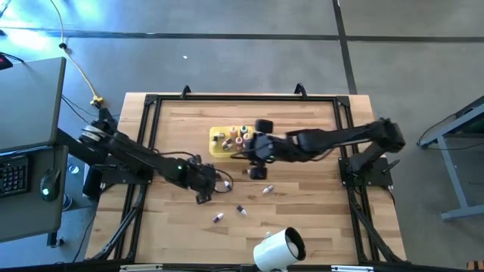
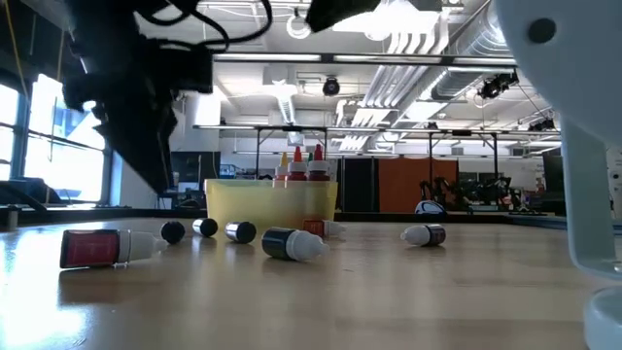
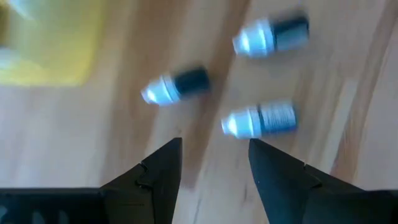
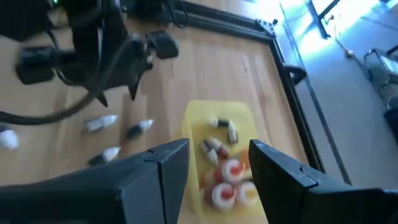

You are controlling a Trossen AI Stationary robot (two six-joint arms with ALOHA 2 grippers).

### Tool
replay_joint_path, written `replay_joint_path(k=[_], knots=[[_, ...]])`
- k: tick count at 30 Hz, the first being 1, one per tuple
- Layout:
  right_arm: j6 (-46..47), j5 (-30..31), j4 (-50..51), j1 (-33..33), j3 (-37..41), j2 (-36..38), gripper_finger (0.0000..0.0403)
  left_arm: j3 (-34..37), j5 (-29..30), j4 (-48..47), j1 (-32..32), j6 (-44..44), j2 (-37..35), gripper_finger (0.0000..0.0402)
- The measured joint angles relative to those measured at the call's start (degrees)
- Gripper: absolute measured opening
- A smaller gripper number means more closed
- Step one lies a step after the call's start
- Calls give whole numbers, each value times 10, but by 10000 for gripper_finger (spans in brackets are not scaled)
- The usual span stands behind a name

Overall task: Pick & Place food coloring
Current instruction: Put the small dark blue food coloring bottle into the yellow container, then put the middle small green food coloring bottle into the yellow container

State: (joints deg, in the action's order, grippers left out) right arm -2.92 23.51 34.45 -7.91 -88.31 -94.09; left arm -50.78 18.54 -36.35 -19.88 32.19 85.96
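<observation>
Food coloring bottles (image 4: 225,177) stand and lie in the yellow tray (image 4: 198,122), directly under the right gripper (image 4: 219,158), whose two fingers are spread apart with nothing between them; through the gap show red and orange bottles with white caps. In the high view the right gripper (image 1: 253,145) hangs at the tray's (image 1: 217,134) edge, toward the right arm's side.

Three dark bottles with white caps (image 3: 176,85) lie on their sides on the wooden table (image 3: 74,143) just ahead of the left gripper (image 3: 213,167). Its fingers are parted and hold nothing. One of the three (image 3: 261,119) lies closest to the fingertips, just beyond the gap. The tray's (image 3: 46,46) corner is off to one side, past these bottles.

In the high view the left gripper (image 1: 214,181) is low over the table (image 1: 318,219), beside the tray. More loose bottles (image 1: 241,210) are scattered on the wood farther from both grippers, toward the white cylinder (image 1: 277,248) lying at the table's near edge. In the low view a red bottle (image 2: 107,247) and dark ones (image 2: 292,243) lie in front of the tray (image 2: 270,204).
</observation>
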Motion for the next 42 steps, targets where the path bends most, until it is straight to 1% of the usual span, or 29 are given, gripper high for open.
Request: replay_joint_path(k=[1,3,5,7,12,16,18,21,24,26,30,34,36,42], knots=[[15,-1,15,-6,0,14,161,1,-8,-2,0,-16,9,182],[50,0,56,-18,0,31,161,1,-30,36,0,-66,34,182],[80,1,74,-29,0,42,161,1,-46,57,0,-126,53,182],[104,1,101,-40,0,46,161,0,-56,108,0,-184,76,182],[131,2,139,-65,2,43,161,0,-56,159,0,-273,104,182],[132,10,130,-84,38,46,161,-1,-51,167,0,-307,109,182],[145,22,129,-93,65,50,161,0,-41,169,0,-304,109,182],[194,34,125,-106,118,60,161,0,-41,176,0,-278,109,182],[233,39,75,-124,181,70,161,1,-39,184,0,-258,110,182],[227,35,16,-136,216,81,161,-3,-39,187,0,-244,111,182],[160,17,-155,-150,285,100,161,-41,-39,169,0,-240,111,182],[91,-17,-285,-150,344,102,161,-72,-31,159,0,-229,111,182],[72,-19,-314,-146,359,102,161,-80,-23,160,0,-211,110,182],[78,-23,-318,-130,367,102,161,-82,-9,158,0,-162,114,182]])
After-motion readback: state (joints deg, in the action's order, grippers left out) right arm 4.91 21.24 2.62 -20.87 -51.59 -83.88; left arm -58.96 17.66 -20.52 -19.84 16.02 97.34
